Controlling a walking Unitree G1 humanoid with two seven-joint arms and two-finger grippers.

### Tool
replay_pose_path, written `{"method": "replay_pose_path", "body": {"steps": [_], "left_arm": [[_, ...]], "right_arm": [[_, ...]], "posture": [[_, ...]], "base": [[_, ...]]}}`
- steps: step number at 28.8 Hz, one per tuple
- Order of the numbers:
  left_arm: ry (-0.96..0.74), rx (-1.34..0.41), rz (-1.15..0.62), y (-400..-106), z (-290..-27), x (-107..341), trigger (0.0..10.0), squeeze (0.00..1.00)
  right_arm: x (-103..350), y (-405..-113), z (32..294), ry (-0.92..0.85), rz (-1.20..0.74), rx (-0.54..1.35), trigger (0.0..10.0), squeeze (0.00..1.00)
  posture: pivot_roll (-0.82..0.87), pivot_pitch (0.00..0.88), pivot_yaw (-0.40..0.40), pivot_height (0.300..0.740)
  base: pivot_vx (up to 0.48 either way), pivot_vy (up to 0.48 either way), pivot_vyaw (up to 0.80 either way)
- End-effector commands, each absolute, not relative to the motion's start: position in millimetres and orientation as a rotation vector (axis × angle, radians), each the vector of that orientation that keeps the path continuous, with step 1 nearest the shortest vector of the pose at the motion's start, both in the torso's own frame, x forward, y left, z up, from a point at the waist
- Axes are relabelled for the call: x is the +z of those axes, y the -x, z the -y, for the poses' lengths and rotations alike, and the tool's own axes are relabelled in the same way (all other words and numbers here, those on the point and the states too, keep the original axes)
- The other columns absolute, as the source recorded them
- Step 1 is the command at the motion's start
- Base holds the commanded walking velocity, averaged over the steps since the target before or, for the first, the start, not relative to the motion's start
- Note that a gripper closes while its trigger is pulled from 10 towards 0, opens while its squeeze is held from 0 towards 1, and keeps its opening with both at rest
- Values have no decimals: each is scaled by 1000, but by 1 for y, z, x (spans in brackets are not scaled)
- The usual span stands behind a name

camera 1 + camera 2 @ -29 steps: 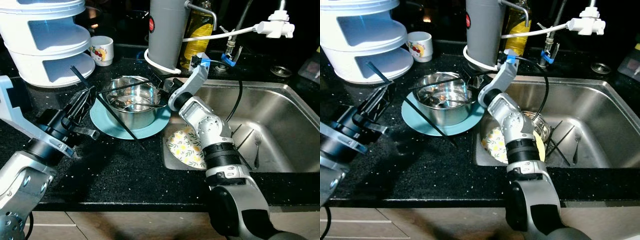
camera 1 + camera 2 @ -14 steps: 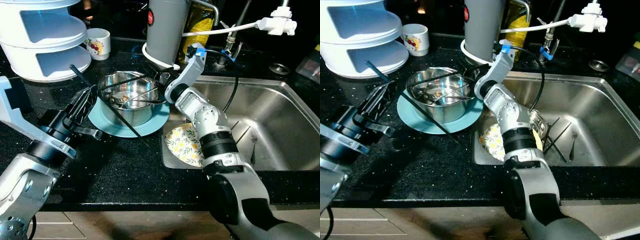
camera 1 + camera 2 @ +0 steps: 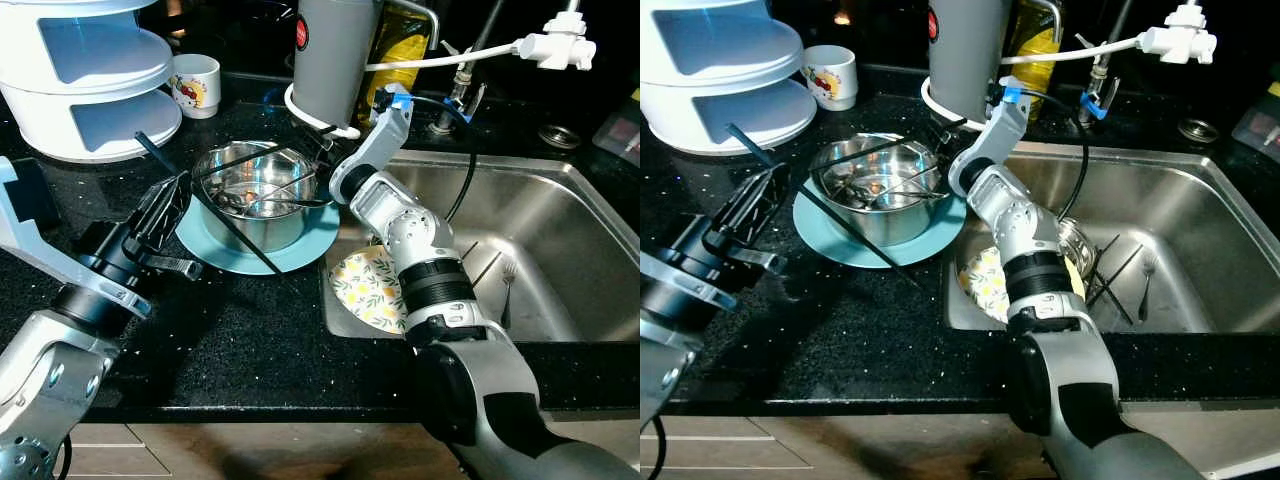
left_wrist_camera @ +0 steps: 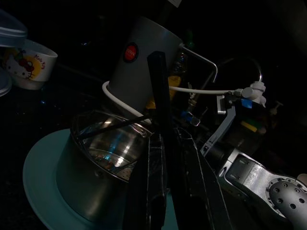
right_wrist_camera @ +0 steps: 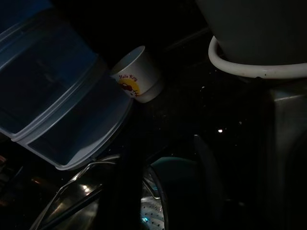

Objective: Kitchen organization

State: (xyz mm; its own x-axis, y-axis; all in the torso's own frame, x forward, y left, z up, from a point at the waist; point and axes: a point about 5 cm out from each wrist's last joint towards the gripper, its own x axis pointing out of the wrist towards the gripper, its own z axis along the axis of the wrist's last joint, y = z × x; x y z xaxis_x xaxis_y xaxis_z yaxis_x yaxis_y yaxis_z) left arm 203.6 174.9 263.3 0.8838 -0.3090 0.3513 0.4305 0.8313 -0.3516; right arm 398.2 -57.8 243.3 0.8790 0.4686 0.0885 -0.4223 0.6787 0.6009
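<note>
Black speckled counter (image 3: 250, 330), sink (image 3: 560, 250) at right. Head views: steel bowl (image 3: 255, 195) on teal plate (image 3: 300, 255), centre-left; left gripper (image 3: 160, 215) clenched on a black chopstick (image 3: 235, 240). Right gripper (image 3: 952, 135) at the bowl's far rim, grip impossible to tell. Left wrist: chopstick along fingers. Probably light, rigid, slippery; best pinched at the rim.

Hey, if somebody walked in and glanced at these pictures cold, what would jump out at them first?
Probably the shiny steel bowl on a round teal plate on the black speckled counter, with long black chopsticks laid across it. The right gripper reaches to the bowl's far rim, while the left gripper sits at its near-left side. Beside them, a yellow floral plate leans in the steel sink.
</note>
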Motion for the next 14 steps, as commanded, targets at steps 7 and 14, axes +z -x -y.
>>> {"method": "replay_pose_path", "body": {"steps": [7, 14], "left_arm": [[421, -399, 227, -205, -171, 255, 10000, 0], [423, -407, 230, -207, -169, 256, 10000, 0]], "right_arm": [[235, -401, 66, -622, -101, 466, 4157, 0], [254, -404, 83, -681, 41, 441, 10000, 0]], "posture": [[169, 56, -143, 740], [169, 54, -141, 740]], "base": [[0, 0, 0], [0, 0, 0]]}}
